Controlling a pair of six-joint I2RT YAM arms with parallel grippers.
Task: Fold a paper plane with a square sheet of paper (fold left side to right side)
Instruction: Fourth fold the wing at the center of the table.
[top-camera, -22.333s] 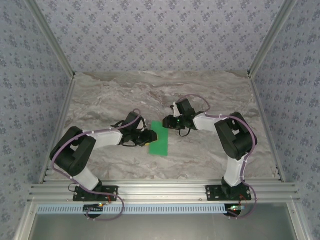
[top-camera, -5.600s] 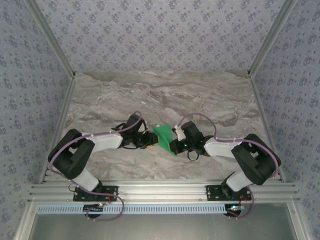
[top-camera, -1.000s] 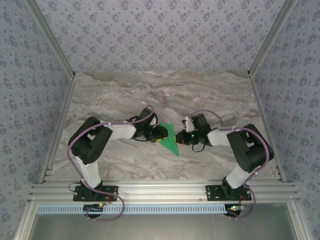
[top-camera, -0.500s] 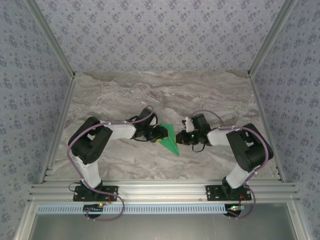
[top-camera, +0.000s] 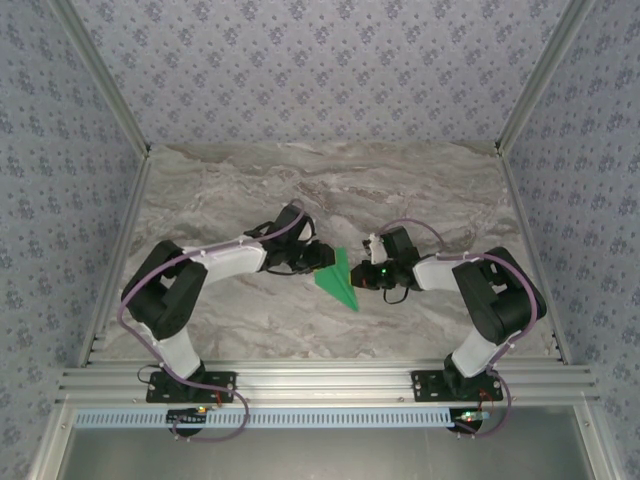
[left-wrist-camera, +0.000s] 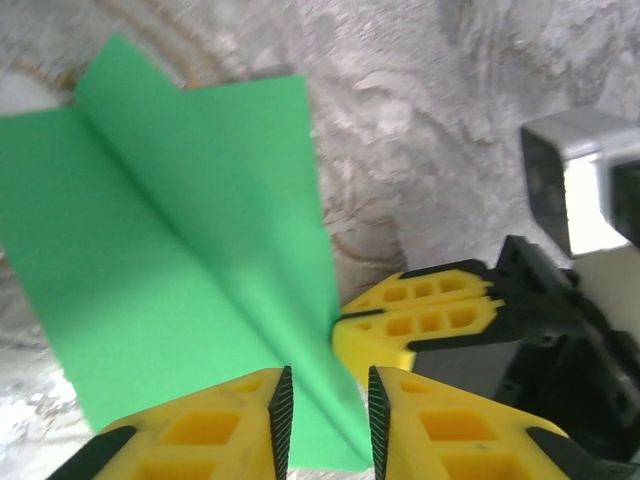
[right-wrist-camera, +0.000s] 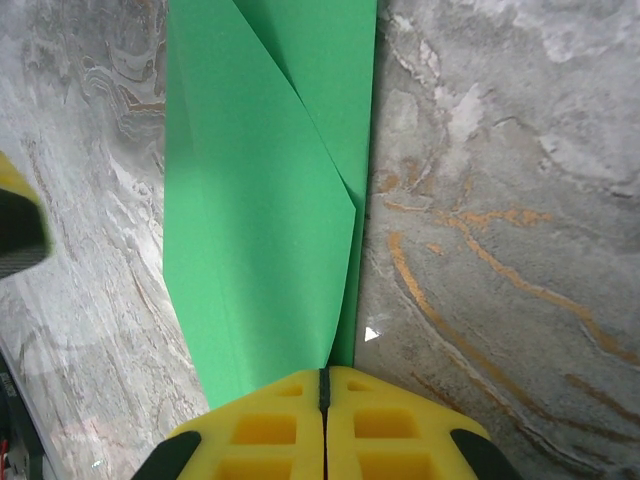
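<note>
Mid-table (top-camera: 250, 190), between the grippers: plane (top-camera: 337, 279), creased, sharp tip nearest. At its far-left edge, left gripper (left-wrist-camera: 327, 400), jaws narrowly parted over it. At its right edge, right gripper (right-wrist-camera: 322, 378), fingers pressed together, touching it.

White-and-black arms (top-camera: 225, 262) (lilac cables (top-camera: 400, 222)), yellow pincer fingers (right-wrist-camera: 270, 425).

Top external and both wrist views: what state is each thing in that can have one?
green paper: folded into a pointed dart, creased, lying on the marble table.
left gripper: jaws slightly apart, nothing between them, above the paper.
right gripper: jaws shut, tips at the paper's edge.
</note>
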